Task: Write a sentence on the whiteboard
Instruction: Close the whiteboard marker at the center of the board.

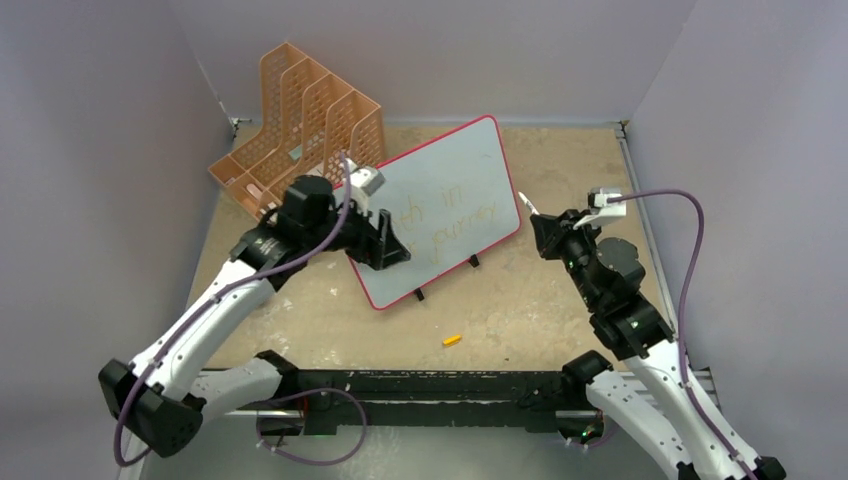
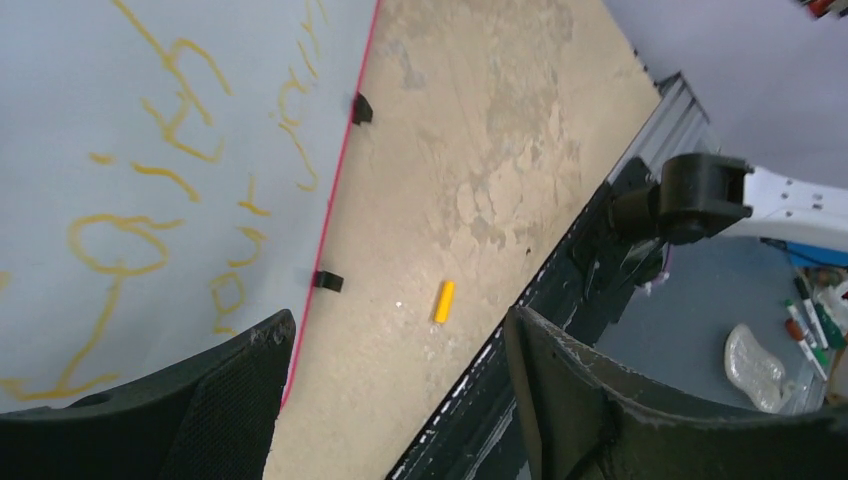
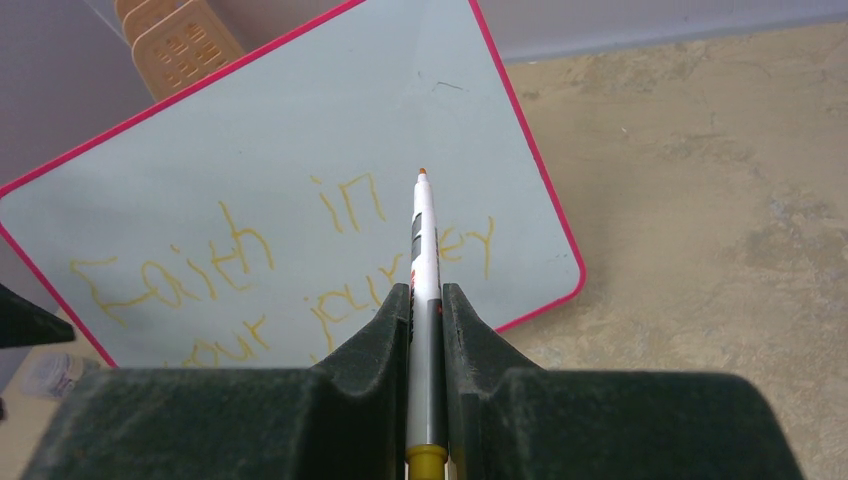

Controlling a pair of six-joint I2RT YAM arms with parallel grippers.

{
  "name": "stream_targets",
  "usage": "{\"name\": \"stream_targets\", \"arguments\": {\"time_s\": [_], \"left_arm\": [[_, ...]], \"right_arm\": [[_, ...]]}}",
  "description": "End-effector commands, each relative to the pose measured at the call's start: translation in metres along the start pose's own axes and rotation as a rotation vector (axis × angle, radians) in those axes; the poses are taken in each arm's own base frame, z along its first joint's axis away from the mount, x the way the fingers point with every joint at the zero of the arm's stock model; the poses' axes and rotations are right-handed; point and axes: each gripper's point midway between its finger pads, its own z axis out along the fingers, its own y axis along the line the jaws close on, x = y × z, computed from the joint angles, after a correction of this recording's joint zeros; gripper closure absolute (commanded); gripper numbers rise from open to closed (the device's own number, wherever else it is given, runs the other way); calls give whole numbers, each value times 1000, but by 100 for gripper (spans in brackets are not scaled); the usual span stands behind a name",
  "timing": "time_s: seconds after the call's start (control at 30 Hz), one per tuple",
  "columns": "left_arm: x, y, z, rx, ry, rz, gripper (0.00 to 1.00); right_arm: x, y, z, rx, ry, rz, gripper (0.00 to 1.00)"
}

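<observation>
- Your right claw [image 3: 425,300] pinched the marker [image 3: 424,225], its tip aimed at the whiteboard [image 3: 300,120] ahead, seemingly clear of it.
- The sentence [image 3: 240,255] there read "Faith in your journey"; the writing looked finished.
- Your left claw [image 2: 400,325] hung spread beside the whiteboard's edge.
- Next, probably: pick up the yellow cap from the worktop [image 3: 700,200] with your left claw.
</observation>
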Motion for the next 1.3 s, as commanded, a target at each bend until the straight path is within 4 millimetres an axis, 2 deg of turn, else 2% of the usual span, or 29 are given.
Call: {"name": "stream_targets", "arguments": {"time_s": [0.0,0.13,0.33,0.47,0.57,0.93,1.13,1.27], "left_arm": [[2,-18,22,-50,32,34,26],[36,-37,51,-57,160,87,29],[102,-63,77,-51,326,180,35],[139,-69,90,-54,405,251,36],[158,-66,100,-72,458,279,39],[208,-58,137,-89,587,400,52],[218,-54,148,-89,618,431,59],[220,-52,156,-83,622,455,60]], "right_arm": [[-15,5,-4,-26,-57,-10,100],[-18,2,-7,-15,-75,-6,100],[-21,-3,-10,8,-100,4,100],[-21,-6,-9,25,-106,9,100],[-23,-9,-10,43,-116,11,100],[-28,-14,-14,69,-141,21,100],[-26,-14,-13,67,-133,18,100],[-25,-14,-12,67,-129,17,100]]}}
